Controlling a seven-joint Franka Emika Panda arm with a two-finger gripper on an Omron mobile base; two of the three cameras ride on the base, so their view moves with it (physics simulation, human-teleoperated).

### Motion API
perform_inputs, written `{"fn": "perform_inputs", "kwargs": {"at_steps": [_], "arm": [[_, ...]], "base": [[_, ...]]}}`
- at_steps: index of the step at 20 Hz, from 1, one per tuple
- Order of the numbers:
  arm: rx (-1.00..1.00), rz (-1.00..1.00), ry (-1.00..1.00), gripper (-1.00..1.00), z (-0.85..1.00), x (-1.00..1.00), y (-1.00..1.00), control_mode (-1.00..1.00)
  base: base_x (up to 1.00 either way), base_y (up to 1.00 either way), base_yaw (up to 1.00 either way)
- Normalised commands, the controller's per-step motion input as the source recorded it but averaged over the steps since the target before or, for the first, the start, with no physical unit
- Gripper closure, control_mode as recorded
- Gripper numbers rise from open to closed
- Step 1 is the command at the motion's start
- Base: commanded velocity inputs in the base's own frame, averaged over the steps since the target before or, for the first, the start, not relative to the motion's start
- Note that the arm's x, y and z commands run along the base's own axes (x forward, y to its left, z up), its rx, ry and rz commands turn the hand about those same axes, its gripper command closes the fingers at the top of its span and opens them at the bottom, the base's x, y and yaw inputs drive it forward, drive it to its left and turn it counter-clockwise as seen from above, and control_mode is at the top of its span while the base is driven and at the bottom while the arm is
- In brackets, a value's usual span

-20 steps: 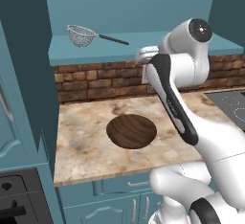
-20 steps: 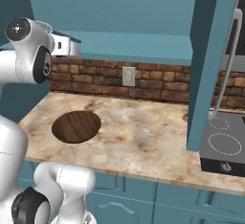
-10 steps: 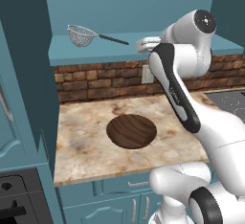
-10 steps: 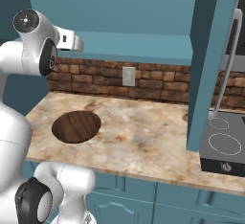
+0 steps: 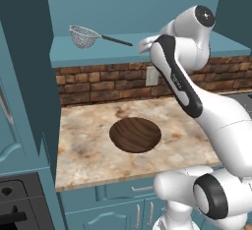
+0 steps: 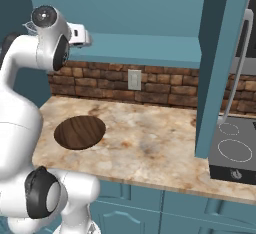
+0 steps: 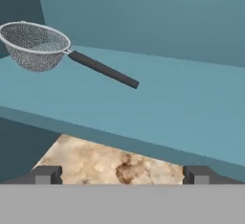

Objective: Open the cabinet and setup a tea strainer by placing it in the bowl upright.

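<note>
Tea strainer (image 7: 36, 46) on cabinet (image 7: 191, 108) shelf

Looked all over and there's honestly almost nothing to read here. No text, labels, brand marks, numbers or signs on anything in any of the views, apart from the small brand mark on the robot arm.

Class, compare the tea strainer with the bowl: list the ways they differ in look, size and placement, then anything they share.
The tea strainer is silver wire mesh; the bowl is dark brown wood with grain.
The tea strainer is smaller than the bowl.
The tea strainer has a thin dark handle; the bowl has none.
The tea strainer sits up on the open cabinet's shelf; the bowl rests on the counter below.
Both are round.
</note>
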Motion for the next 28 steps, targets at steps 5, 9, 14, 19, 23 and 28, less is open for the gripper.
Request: {"fn": "perform_inputs", "kwargs": {"at_steps": [5, 9, 14, 19, 23, 28], "arm": [[-0.01, 0.14, 0.00, -1.00, 0.00, 0.40, 0.01, -1.00], [-0.02, 0.05, 0.00, -1.00, 0.00, 0.41, 0.13, -1.00], [-0.03, 0.00, 0.00, -1.00, -0.03, 0.41, 0.23, -1.00], [-0.06, 0.00, 0.00, -1.00, -0.09, 0.38, 0.22, -1.00], [-0.06, 0.01, 0.00, -1.00, -0.17, 0.32, 0.11, -1.00], [-0.11, 0.01, 0.00, -1.00, -0.04, 0.31, 0.01, -1.00]], "base": [[0.00, 0.00, 0.00], [0.00, 0.00, 0.00], [0.00, 0.00, 0.00], [0.00, 0.00, 0.00], [0.00, 0.00, 0.00], [0.00, 0.00, 0.00]]}}
